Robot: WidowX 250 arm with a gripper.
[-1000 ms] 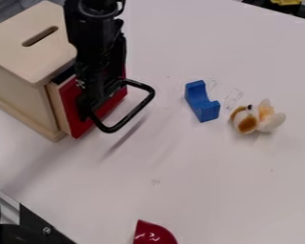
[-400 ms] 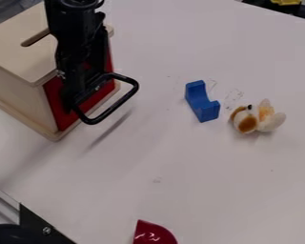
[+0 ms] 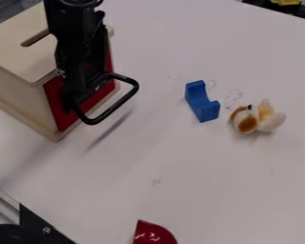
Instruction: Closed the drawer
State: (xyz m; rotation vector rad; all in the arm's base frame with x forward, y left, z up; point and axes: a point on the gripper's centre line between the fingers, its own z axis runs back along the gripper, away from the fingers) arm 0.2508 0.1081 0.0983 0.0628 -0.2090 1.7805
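Observation:
The black gripper (image 3: 82, 89) hangs down at the left, right in front of the red drawer front (image 3: 58, 97) and covering its middle. That drawer front sits flush in the pale wooden box (image 3: 21, 95), with no gap showing at the side edge. A black loop-shaped bar (image 3: 122, 101) sticks out over the table beside the gripper; where it is attached is hidden.
On the white table (image 3: 199, 176), a blue block (image 3: 202, 102) lies right of the box, with a small white and brown plush toy (image 3: 257, 117) beside it. A shiny red object (image 3: 152, 233) is at the bottom edge, and black and metal hardware (image 3: 37, 224) at the lower left.
The drawer, partly out of the box a second ago, has slid back into it. My gripper and the black loop moved left and slightly up with it, then stayed still.

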